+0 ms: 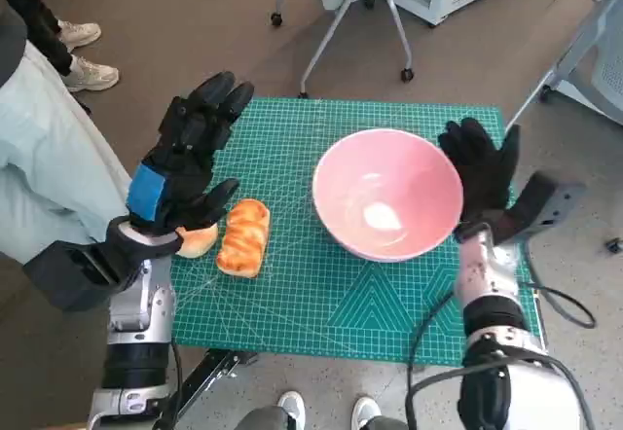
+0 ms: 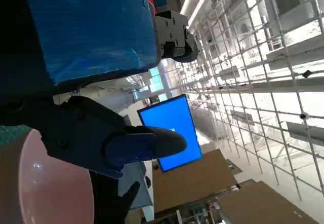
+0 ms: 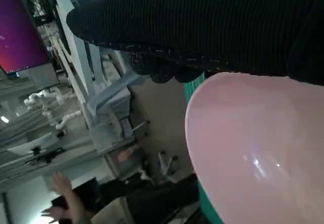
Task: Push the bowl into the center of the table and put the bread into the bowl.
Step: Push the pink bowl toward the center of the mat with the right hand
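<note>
Nearest the robot, the green cutting mat (image 1: 321, 304) covers the table, and on its left part lies the bread (image 1: 243, 237), a golden loaf set lengthwise, with a paler round bun (image 1: 199, 240) just beside it at the left edge. Above that bun hangs the left hand (image 1: 185, 162), blue tape over its back, fingers (image 1: 219, 99) spread and stretched toward the far left corner, thumb out over the bread; it holds nothing and seems to hang clear of both pieces. In the left wrist view the same dark fingers (image 2: 101, 140) reach out apart with nothing between them, the bowl's rim showing beneath. The pink bowl (image 1: 387, 206) stands upright a little right of the table's middle, well apart from the bread. The right hand (image 1: 482, 167) in its black glove stands at the bowl's right side, flat and open-fingered, against or just beside the rim; I cannot tell whether it presses. The right wrist view shows the glove just over the bowl (image 3: 258, 153). Beyond the far edge stands a wheeled chair (image 1: 341, 2), and a person's shoes (image 1: 83, 55) show at far left.
</note>
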You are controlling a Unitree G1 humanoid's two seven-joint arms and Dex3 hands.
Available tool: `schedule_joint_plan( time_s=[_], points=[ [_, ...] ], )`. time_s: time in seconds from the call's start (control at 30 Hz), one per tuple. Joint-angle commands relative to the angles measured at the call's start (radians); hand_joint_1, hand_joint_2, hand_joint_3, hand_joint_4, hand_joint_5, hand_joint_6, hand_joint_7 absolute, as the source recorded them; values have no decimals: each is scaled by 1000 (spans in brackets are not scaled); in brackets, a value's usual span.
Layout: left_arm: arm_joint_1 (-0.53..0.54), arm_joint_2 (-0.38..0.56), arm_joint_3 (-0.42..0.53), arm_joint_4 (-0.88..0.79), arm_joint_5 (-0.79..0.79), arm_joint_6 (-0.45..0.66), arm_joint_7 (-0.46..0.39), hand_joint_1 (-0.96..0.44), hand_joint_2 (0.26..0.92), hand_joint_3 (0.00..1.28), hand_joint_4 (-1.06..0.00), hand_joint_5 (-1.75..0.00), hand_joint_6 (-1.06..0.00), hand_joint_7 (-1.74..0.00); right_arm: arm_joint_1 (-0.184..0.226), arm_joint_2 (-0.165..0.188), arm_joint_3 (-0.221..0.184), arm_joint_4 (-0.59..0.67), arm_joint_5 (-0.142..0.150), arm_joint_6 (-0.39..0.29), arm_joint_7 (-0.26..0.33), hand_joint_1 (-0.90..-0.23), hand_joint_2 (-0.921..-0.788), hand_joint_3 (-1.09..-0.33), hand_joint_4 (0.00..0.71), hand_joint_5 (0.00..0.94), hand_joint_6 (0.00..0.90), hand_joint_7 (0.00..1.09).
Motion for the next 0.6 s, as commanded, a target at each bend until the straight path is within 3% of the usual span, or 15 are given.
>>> schedule_joint_plan(
  time_s=[0.03,0.3,0.6],
  points=[
    [15,11,4,-29,4,12,11,-520,921,472,-7,-319,1,-480,-7,33,-17,16,18,27,10,-589,-921,-846,185,4,237,171],
    [32,12,1,-47,5,18,18,-525,921,467,-14,-314,1,-489,-32,57,-17,18,11,50,5,-581,-921,-844,189,6,244,168],
    [52,12,-4,-65,14,13,25,-508,921,460,-24,-308,1,-498,-51,56,-8,19,-3,58,5,-578,-921,-859,183,2,241,162]
  ],
)
